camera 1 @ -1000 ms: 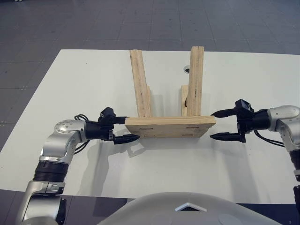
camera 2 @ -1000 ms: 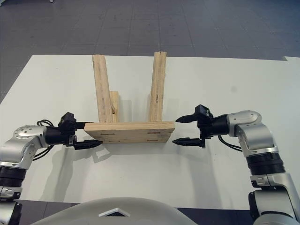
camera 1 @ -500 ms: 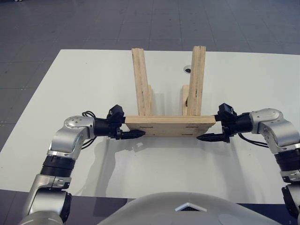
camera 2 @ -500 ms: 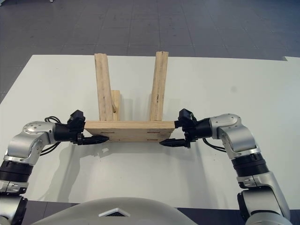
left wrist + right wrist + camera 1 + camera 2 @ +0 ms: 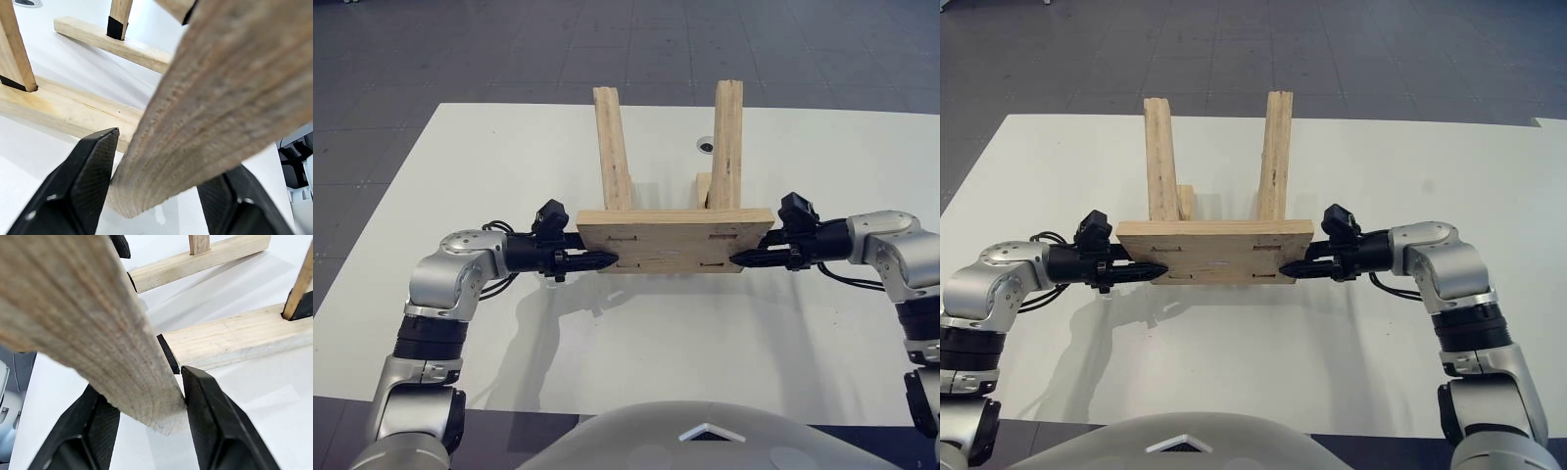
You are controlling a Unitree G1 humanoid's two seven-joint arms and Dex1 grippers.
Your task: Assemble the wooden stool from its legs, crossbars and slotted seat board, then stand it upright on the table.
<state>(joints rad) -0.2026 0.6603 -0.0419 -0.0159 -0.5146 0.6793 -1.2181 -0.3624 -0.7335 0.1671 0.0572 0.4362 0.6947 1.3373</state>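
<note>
The wooden stool lies on the white table point(image 5: 489, 157), its two upper legs point(image 5: 612, 149) point(image 5: 726, 143) pointing away from me. The end of a lower leg shows between them. The slotted seat board point(image 5: 674, 240) faces me, tipped so its slotted face shows. My left gripper point(image 5: 597, 260) is shut on the board's left end, and my right gripper point(image 5: 749, 258) is shut on its right end. In the left wrist view the board's edge point(image 5: 210, 98) sits between the black fingers point(image 5: 83, 186). The right wrist view has the board point(image 5: 88, 318) pinched between the fingers point(image 5: 210, 416).
A small round hole point(image 5: 704, 146) is set in the table behind the stool, between the legs. Bare white tabletop lies to both sides and in front of the board. Dark floor tiles lie beyond the far table edge.
Both grippers moved inward from beside the board and closed on its ends. The seat board has risen and tipped, showing more of its slotted face.
</note>
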